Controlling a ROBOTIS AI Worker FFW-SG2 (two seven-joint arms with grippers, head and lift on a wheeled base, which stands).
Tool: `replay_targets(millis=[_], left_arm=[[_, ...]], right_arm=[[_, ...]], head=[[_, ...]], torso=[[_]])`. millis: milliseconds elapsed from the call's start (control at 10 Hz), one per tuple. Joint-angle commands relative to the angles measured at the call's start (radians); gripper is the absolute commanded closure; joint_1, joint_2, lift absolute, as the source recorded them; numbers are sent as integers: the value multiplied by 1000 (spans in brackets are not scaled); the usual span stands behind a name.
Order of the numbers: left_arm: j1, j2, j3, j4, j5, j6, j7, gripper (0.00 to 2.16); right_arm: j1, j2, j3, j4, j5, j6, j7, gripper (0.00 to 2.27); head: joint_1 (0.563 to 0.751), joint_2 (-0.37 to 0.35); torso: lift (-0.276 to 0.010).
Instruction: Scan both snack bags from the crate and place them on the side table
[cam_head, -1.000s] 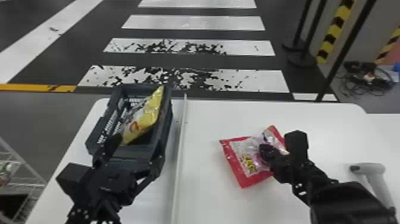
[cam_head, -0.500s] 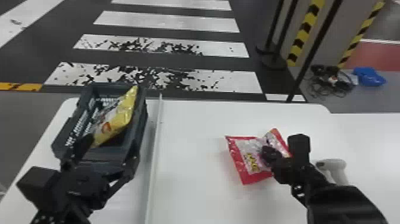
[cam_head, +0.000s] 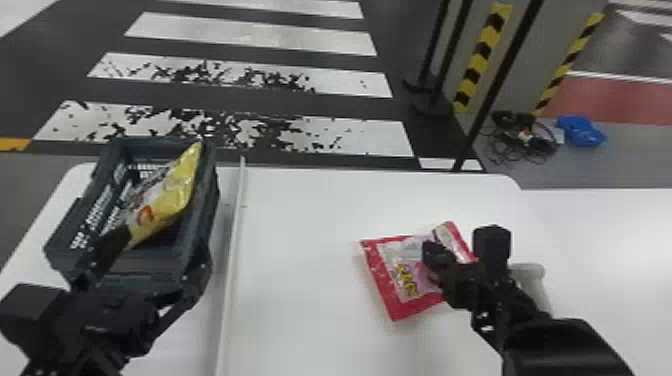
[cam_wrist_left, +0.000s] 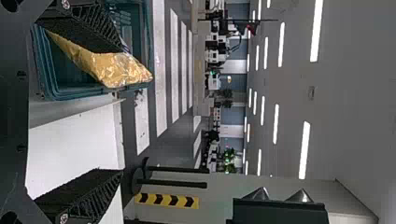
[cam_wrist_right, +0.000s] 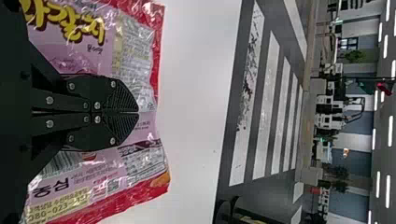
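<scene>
The yellow snack bag (cam_head: 172, 195) leans inside the crate (cam_head: 209, 187); at the crate's near end is the left gripper (cam_head: 160, 250), fingers spread wide; well right of the crate, the right gripper (cam_head: 434, 252) clamps the red snack bag (cam_head: 387, 280).

The flat red, pink and silver plastic snack bag (cam_wrist_right: 133, 51) on the right bears large yellow Korean lettering (cam_wrist_right: 88, 28), black Korean lettering (cam_wrist_right: 50, 187), a barcode (cam_wrist_right: 60, 163) and a dashed number line (cam_wrist_right: 53, 211). Black chevrons mark the yellow warning strip (cam_head: 475, 70), far right.
</scene>
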Motion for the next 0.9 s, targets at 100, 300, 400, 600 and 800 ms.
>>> replay_targets(millis=[100,300,400,600,800], left_arm=[[12,0,5,-6,2,-3,0,76],[12,1,5,-5,2,-9,0,76],[10,1,5,-2,9,-15,0,76],[6,1,5,1,10,-15,0,76],[4,1,3,11,10,-15,0,76]], right_arm=[[12,2,-7,-110,-38,13,1,2256],[-24,-1,-62,-79,5,13,-8,2260],[-36,-12,-96,-36,26,7,-30,2256],[-56,-37,-159,60,20,-18,-48,2256],[-68,-61,-171,119,19,-21,-48,2256]], head=[[695,-123],[695,-124],[695,-143],[695,-214],[695,-261]], torso=[[-95],[-95],[-95],[-95],[-95]])
